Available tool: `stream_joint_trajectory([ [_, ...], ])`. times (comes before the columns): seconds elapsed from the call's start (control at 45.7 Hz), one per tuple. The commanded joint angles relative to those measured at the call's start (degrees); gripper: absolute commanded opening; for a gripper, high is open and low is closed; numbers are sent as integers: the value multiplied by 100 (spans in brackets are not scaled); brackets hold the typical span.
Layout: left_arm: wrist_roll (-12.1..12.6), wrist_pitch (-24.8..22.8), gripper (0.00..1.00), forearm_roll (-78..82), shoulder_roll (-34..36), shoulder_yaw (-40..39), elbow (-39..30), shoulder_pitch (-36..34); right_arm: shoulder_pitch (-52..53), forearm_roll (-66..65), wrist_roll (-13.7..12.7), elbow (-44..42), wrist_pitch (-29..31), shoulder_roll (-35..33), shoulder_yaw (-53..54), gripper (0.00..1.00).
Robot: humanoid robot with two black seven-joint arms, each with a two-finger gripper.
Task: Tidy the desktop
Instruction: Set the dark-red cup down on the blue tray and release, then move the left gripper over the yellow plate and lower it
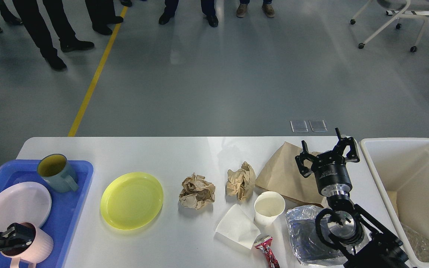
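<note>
The white desktop (184, 154) carries a yellow plate (131, 200), two crumpled brown paper balls (197, 191) (241, 180), a flat brown paper bag (283, 175), a white paper cup (269, 207), a white napkin (237, 225), a red wrapper (268, 254) and a silvery foil bag (304, 234). My left gripper (19, 237) is at the rim of a pink cup (39, 248) standing in the blue tray (69, 212), its fingers spread. My right gripper (328, 152) hovers open over the brown bag's right end, holding nothing.
The blue tray also holds a white plate (15, 204) and a grey-blue mug (56, 173). A cream-white bin (415, 175) with some rubbish in it stands off the right end. People's legs and a chair are on the floor beyond the table.
</note>
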Motion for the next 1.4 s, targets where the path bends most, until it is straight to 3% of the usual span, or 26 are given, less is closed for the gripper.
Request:
stream_joint_trajectory([
  [0.0, -3, -455, 96, -26, 73, 673, -193, -818, 0, -1, 0, 0, 0, 0, 0, 100],
  [0.263, -11, -948, 96, -896, -462, 3037, -711, -3270, 0, -9, 0, 0, 0, 0, 0, 100],
  [0.525, 15, -984, 96, -2037, -2044, 4471, -1748, -5459, 0, -1, 0, 0, 0, -9, 0, 100],
  [0.897, 15, -1001, 96, -3312, -3864, 4481, -3224, -7569, 0, -1, 0, 0, 0, -9, 0, 100],
  [1.116, 15, -1115, 96, -3682, -4145, 4147, -3831, -8492, 0, -1, 0, 0, 0, -9, 0, 100],
  [1.269, 6, -1519, 96, -3875, -4374, 4085, -3840, -8941, 0, -9, 0, 0, 0, -9, 0, 100],
  [1.378, 15, -1537, 96, -3937, -4445, 3971, -3840, -9011, 0, -9, 0, 0, 0, -9, 0, 100],
])
